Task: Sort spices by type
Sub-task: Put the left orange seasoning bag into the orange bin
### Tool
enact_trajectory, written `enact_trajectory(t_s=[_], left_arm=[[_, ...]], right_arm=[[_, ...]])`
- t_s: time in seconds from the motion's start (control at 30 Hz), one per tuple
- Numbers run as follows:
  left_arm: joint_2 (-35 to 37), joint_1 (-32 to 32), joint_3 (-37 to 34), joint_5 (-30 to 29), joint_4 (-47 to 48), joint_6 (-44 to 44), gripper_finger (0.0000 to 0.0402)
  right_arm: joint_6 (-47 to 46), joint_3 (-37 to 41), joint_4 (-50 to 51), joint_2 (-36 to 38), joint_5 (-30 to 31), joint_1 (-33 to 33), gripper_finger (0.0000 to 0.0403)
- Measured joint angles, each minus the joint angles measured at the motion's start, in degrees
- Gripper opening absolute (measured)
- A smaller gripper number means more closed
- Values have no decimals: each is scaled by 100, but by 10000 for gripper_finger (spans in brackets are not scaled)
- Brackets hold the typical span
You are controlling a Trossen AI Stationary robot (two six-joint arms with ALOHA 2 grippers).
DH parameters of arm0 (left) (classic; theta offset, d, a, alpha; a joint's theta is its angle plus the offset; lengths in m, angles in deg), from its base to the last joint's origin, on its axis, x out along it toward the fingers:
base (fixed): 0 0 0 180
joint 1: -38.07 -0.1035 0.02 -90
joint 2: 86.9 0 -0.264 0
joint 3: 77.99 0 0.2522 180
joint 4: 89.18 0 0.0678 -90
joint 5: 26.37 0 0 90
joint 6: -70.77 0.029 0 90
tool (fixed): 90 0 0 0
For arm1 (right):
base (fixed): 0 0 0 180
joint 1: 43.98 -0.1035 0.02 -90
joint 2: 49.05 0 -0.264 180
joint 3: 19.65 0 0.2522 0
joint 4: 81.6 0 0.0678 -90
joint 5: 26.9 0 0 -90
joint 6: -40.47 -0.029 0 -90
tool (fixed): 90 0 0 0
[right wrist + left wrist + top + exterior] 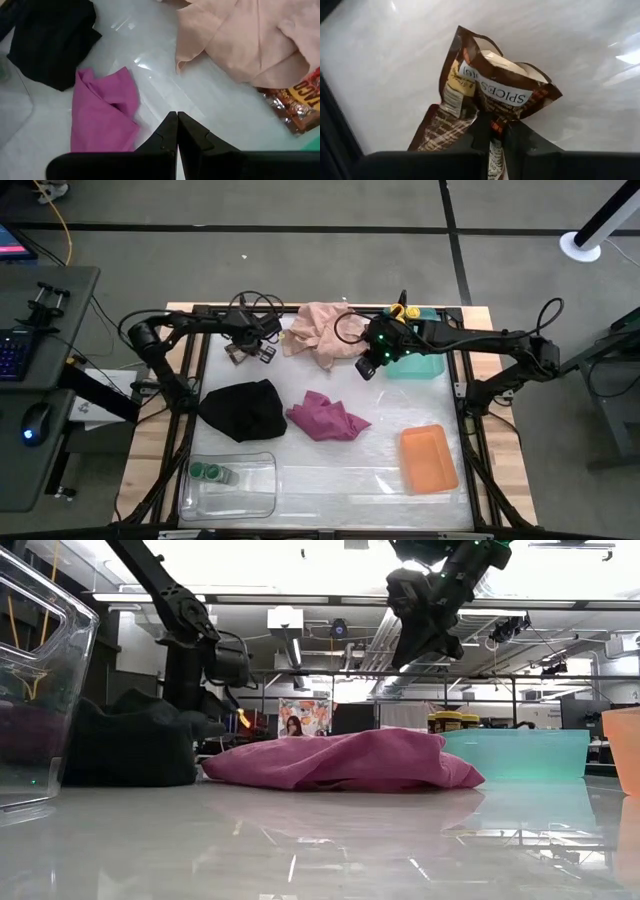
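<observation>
My left gripper (252,348) is near the table's far edge, shut on a crumpled brown foil spice packet (492,92). My right gripper (176,125) is shut on nothing and hangs high (428,615) over the table beside the peach-pink cloth (320,330). Another foil packet (299,106) lies half under that cloth's edge. Two green-lidded jars (210,472) stand in the clear tray (250,490). Yellow-lidded jars (400,310) stand at the teal tray's (425,366) far side. My left gripper pinches the brown foil packet between its two fingers at a bunched-up edge (492,120), and the foil creases and fans out beyond the fingertips. Whether the packet is clear of the table I cannot tell.
A black cloth (245,410) and a magenta cloth (328,418) lie mid-table. The orange tray (428,458) sits at the near right. Bare white table shows between the cloths and the trays. Cables hang off both arms near the far edge.
</observation>
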Motion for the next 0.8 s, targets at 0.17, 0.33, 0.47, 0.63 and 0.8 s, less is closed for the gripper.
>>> enact_trajectory(t_s=[0.17,0.33,0.47,0.63,0.8], left_arm=[[702,89,-7,410,-169,200,8],[1852,539,-5,1124,-774,333,3],[2530,1168,-3,1607,-1572,294,2],[2589,2106,-1,1959,-2593,-244,1],[1984,3043,-1,2138,-4065,-657,1]], right_arm=[[-263,0,4,11,-43,-118,0],[-744,0,37,122,-246,-403,0],[-1201,0,292,380,-270,-710,0],[-1597,0,1279,656,-200,-1113,0],[-1799,0,2147,773,165,-1668,0]])
